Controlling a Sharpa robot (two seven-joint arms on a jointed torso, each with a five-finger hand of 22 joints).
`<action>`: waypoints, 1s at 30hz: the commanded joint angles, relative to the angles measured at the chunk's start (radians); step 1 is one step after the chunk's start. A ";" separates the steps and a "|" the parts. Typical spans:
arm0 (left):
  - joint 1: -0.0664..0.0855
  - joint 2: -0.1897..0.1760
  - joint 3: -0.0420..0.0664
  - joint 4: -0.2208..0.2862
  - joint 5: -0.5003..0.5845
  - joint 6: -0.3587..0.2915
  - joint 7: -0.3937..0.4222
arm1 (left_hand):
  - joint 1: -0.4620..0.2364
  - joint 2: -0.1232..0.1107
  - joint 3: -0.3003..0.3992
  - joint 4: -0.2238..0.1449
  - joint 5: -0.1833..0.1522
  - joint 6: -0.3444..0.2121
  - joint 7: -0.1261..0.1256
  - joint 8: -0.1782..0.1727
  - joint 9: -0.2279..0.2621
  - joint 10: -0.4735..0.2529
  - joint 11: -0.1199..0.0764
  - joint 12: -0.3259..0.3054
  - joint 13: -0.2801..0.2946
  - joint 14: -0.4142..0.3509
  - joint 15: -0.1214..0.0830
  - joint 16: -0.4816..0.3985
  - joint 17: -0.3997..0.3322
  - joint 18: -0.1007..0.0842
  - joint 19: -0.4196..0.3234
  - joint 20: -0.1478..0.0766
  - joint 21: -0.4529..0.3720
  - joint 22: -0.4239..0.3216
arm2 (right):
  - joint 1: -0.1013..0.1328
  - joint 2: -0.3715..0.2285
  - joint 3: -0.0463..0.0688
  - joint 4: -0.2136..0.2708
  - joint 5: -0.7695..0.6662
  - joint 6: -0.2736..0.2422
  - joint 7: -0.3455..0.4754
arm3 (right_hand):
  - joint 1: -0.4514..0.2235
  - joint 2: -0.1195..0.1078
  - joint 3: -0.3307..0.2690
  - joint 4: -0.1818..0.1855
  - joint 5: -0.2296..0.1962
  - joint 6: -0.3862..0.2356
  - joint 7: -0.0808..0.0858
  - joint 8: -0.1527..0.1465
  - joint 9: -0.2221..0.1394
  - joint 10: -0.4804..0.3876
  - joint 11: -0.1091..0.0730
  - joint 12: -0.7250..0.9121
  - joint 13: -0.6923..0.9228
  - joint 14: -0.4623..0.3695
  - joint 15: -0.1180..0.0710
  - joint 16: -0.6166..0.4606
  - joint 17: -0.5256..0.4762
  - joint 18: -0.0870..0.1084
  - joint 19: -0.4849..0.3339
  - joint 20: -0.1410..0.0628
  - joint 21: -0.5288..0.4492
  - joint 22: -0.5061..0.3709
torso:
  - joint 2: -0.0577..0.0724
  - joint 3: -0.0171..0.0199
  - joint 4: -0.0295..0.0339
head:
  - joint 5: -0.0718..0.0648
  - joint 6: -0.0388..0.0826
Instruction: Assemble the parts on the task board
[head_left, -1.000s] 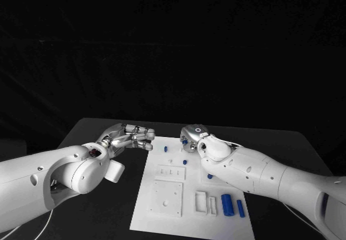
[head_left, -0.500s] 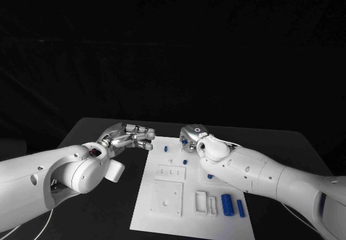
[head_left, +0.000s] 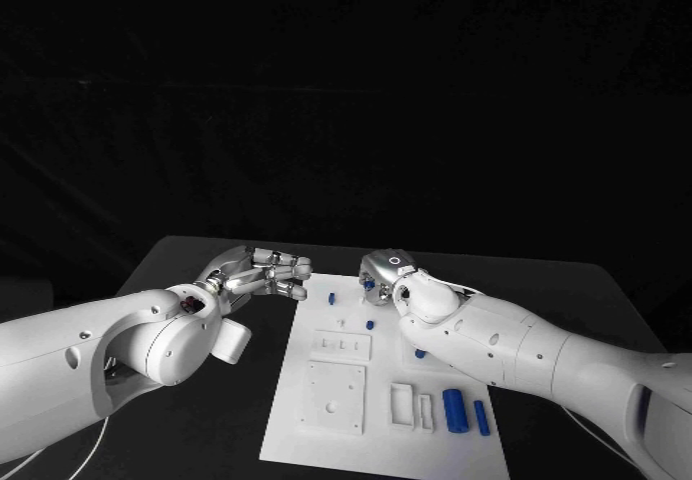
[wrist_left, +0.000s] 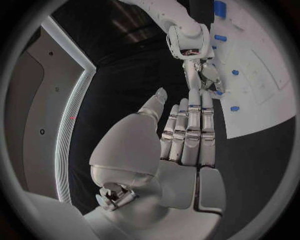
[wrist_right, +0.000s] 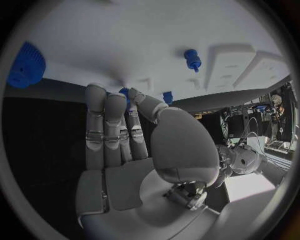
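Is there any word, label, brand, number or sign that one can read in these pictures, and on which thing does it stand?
None can be read. The task board is plain white with only cut-outs and holes, the blue parts bear no marks, and the left hand and right hand show no readable lettering. A small ring mark on the right hand is a sign, not text.

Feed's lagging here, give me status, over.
Left robot hand open, beside the board. Right robot hand fingertips at a blue part, grip unclear. Nothing seen in the way.
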 joint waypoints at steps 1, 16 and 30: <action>0.002 0.003 0.001 0.000 -0.004 0.016 0.004 | -0.001 0.001 -0.004 0.001 -0.006 0.006 0.001 0.004 0.002 -0.007 0.003 0.003 0.002 -0.007 0.000 0.004 0.000 -0.007 -0.006 0.002 0.006 -0.001 | -0.010 0.005 -0.006 -0.003 0.008 0.045 0.017 | 0.007 0.015 0.007 0.004 0.003 -0.005 0.005 0.002 -0.003 0.012 -0.021 0.001 0.000 0.001 0.000 -0.004 0.000 0.017 0.017 0.002 -0.005 0.002 | 0.000 0.0011 0.0002 | 0.000 -0.001; 0.002 0.002 0.000 0.000 -0.003 0.018 0.001 | -0.001 0.001 -0.005 0.002 -0.006 0.004 0.001 0.004 0.001 -0.007 0.003 0.003 0.002 -0.007 0.000 0.004 0.000 -0.007 -0.006 0.003 0.006 -0.002 | -0.009 0.004 -0.006 -0.005 0.039 0.048 0.042 | 0.003 0.010 0.081 -0.004 0.002 -0.085 0.020 0.002 -0.023 -0.072 0.007 0.000 -0.001 0.005 0.027 -0.008 -0.001 0.030 0.012 0.028 -0.035 0.007 | 0.000 0.0015 -0.0013 | 0.004 -0.001; 0.002 0.003 0.000 0.000 -0.003 0.019 -0.001 | -0.001 0.001 -0.005 0.002 -0.006 0.004 0.001 0.004 0.001 -0.007 0.003 0.003 0.002 -0.007 0.000 0.004 0.000 -0.007 -0.006 0.003 0.006 -0.002 | -0.008 0.002 -0.006 -0.004 0.054 0.041 0.052 | 0.006 0.007 0.078 -0.002 0.002 -0.097 0.019 0.002 -0.023 -0.070 0.006 0.000 -0.001 0.005 0.028 -0.008 -0.002 0.032 0.017 0.030 -0.042 0.013 | 0.000 0.0011 -0.0002 | 0.004 -0.002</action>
